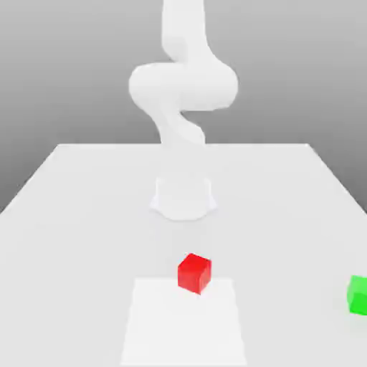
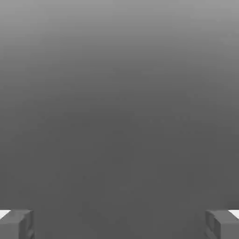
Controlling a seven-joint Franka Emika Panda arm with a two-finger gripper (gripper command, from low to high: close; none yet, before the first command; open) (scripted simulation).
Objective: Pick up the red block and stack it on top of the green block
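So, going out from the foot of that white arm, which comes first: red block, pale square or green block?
1. Red block, straight in front of the arm's foot.
2. Pale square: its far edge lies under the red block, so too close to call.
3. Green block, off at the exterior view's right edge.

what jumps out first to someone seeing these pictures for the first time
The red block draws the eye first: it sits alone on the pale table, in front of the white arm's base. The green block comes next, well apart from it at the exterior view's right edge. In the hand view, the end effector has its fingers spread wide, with nothing between them.
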